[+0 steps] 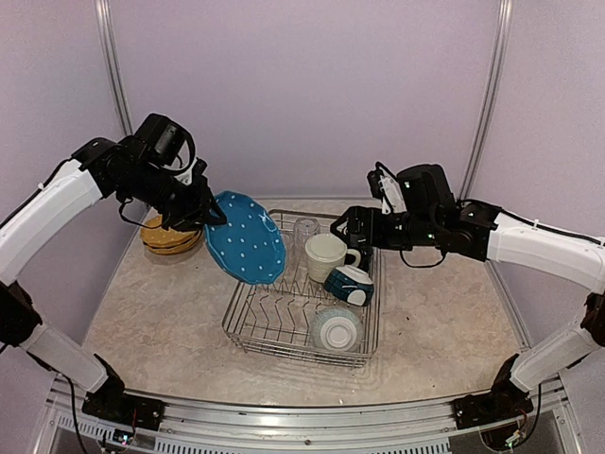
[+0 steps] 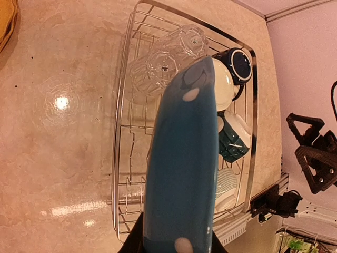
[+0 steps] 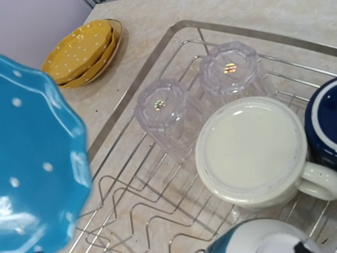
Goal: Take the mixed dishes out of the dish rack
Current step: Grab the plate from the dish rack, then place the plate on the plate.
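Two arms reach over the worktop (image 1: 142,312). The left end effector (image 1: 200,214) is clamped on the rim of a blue plate (image 1: 246,236) and holds it tilted in the air over the left edge of the dish rack (image 1: 284,351). A stack of yellow plates (image 1: 170,236) lies on the worktop left of the rack. Inside the rack, glass tumblers (image 3: 168,113) stand upside down at the far end beside an upturned cream mug (image 1: 324,255) and a navy mug (image 3: 322,126). A teal cup (image 1: 348,284) and a ribbed bowl (image 1: 336,328) sit nearer. The right end effector (image 1: 352,227) hovers above the rack's far right side; its fingers are apart.
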Available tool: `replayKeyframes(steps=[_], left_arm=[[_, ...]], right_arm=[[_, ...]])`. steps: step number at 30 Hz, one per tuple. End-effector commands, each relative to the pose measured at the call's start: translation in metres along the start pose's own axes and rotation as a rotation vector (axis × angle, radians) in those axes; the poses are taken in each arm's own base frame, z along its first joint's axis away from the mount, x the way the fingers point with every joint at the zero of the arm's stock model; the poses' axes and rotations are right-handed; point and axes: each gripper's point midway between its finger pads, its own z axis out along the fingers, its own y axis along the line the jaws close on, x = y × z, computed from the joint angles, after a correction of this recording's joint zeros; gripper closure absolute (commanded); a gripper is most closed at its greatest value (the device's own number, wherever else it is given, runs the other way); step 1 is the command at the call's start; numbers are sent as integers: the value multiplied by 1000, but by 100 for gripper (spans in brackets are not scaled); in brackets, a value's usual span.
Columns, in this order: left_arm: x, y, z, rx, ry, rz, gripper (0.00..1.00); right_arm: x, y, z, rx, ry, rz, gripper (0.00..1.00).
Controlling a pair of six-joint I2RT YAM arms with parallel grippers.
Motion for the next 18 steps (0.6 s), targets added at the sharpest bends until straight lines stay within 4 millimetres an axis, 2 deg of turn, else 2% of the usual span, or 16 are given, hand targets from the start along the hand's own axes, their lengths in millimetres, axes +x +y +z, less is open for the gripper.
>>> replayKeyframes(steps=[1, 5, 10, 14, 18], left_arm=[[-36, -35, -45, 332, -109, -52, 100], [-69, -2, -70, 372, -226, -154, 100], [-123, 70, -102, 390, -446, -371, 100], [-158, 127, -112, 363, -575, -541, 100], [-178, 189, -96, 235, -656, -754, 100]], right_arm=[[-12, -1, 0, 7, -25, 5, 0], [-13, -4, 2, 17, -22, -1, 0], [-20, -10, -1, 32, -33, -13, 0], [-26, -17, -7, 48, -45, -15, 0], [-33, -26, -15, 78, -70, -11, 0]])
